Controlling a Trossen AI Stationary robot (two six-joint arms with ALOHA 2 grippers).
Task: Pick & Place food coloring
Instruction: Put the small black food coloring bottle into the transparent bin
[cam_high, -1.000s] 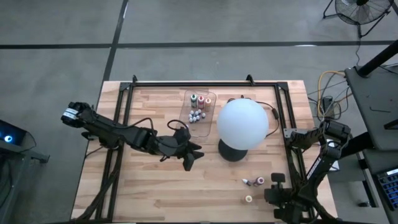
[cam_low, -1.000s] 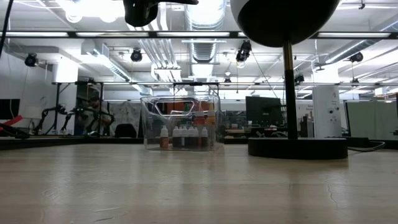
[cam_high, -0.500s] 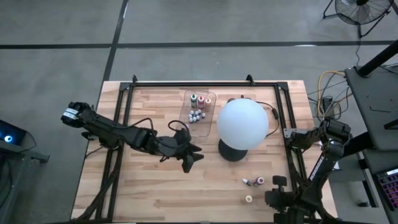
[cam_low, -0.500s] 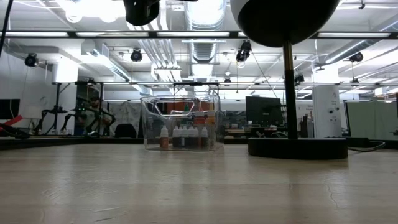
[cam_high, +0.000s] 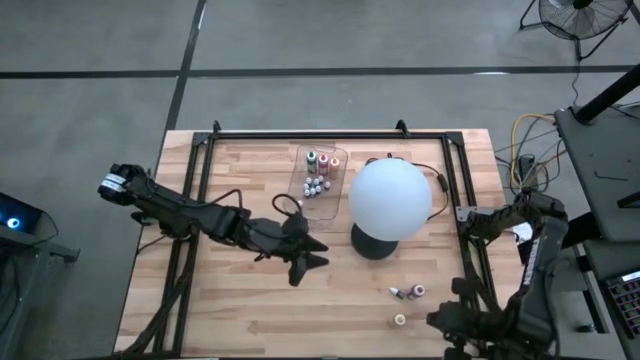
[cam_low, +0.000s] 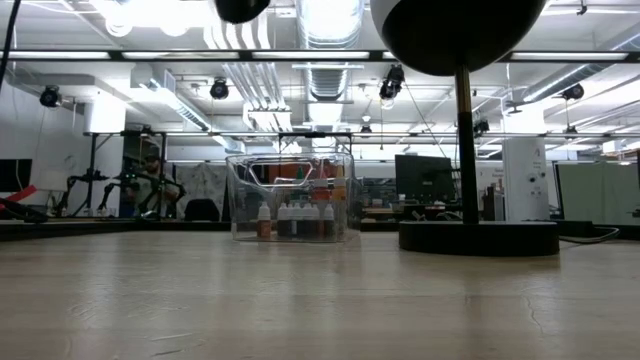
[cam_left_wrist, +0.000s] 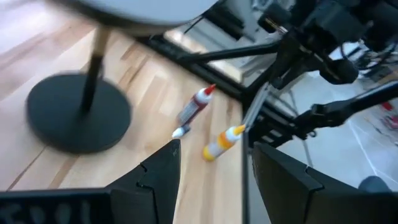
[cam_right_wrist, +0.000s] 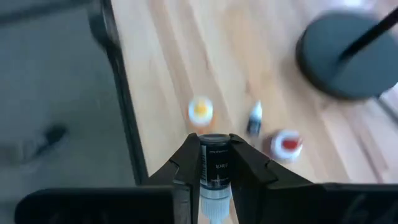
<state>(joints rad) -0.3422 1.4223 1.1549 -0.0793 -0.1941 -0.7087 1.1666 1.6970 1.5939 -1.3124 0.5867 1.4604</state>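
Looking at what just changed:
right gripper (cam_right_wrist: 214, 163): we see it clamped on a dark bottle (cam_right_wrist: 214, 171), now lifted at the near right edge.
left gripper (cam_high: 305, 255): partly open, empty, swung slightly nearer.
loose bottles (cam_high: 408, 292): still near-right; tray (cam_high: 320, 172) far.

Globe lamp (cam_low: 458, 30) cut off by the low view's upper edge; only its underside, stem and base show. Bottles inside clear tray (cam_low: 290, 205) too small to count there. Loose bottles (cam_left_wrist: 194, 109) blurred in left wrist view; labels unreadable.
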